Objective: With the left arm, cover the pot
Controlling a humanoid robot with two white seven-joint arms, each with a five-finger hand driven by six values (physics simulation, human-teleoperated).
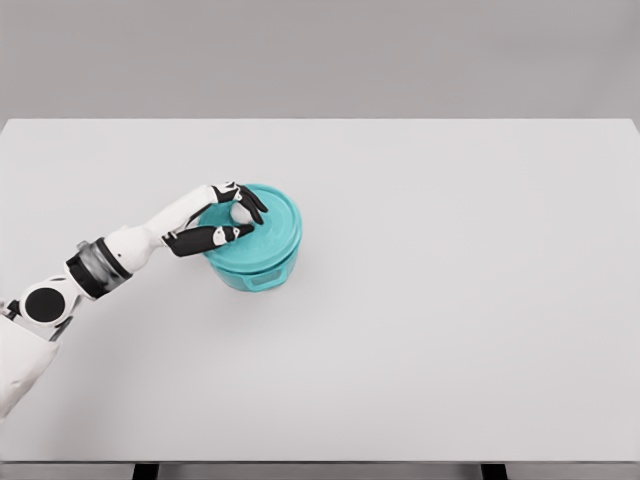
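Observation:
A teal pot stands on the white table, left of the middle. Its teal lid lies on top of the pot, sitting slightly askew toward the back. My left hand reaches in from the lower left and hovers over the lid's left half. Its black fingers curl around the pale knob at the lid's centre, with the thumb on the near side. The right arm does not show.
The table's front edge runs along the bottom of the view, and a grey wall rises behind the far edge. My left forearm lies low over the table at the left.

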